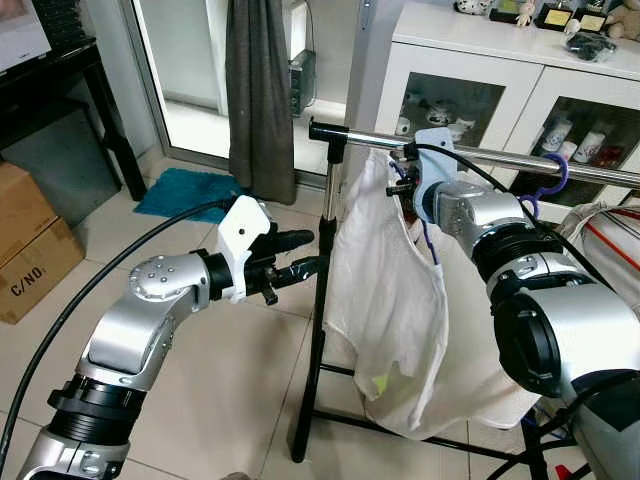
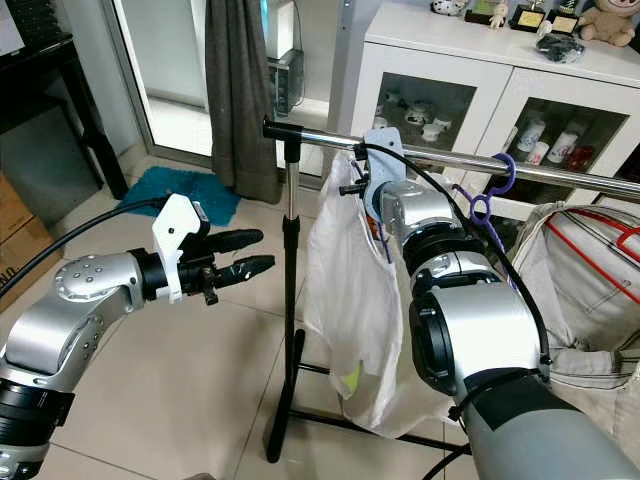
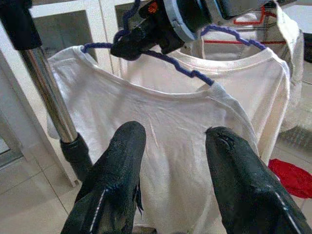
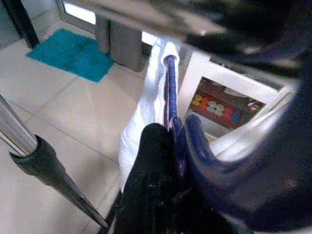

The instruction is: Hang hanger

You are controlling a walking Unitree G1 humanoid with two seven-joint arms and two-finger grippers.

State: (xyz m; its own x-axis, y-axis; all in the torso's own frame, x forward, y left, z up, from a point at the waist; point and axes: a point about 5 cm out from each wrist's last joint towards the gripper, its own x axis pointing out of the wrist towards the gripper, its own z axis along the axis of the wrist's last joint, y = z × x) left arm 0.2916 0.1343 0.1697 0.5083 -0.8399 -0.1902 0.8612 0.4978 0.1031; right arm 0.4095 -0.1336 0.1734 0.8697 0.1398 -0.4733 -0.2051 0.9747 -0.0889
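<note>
A white T-shirt hangs on a purple hanger. My right gripper is shut on the hanger's neck, just under the left end of the chrome rail of a black clothes rack. In the right wrist view the hanger runs out from between the closed fingers. I cannot tell whether the hook rests on the rail. My left gripper is open at chest height, left of the rack post, pointing at the shirt and not touching it.
A second purple hook hangs further right on the rail, and a beige bag with red trim stands behind it. Behind stand a white glass-door cabinet and a dark curtain. A teal mat and cardboard boxes lie to the left.
</note>
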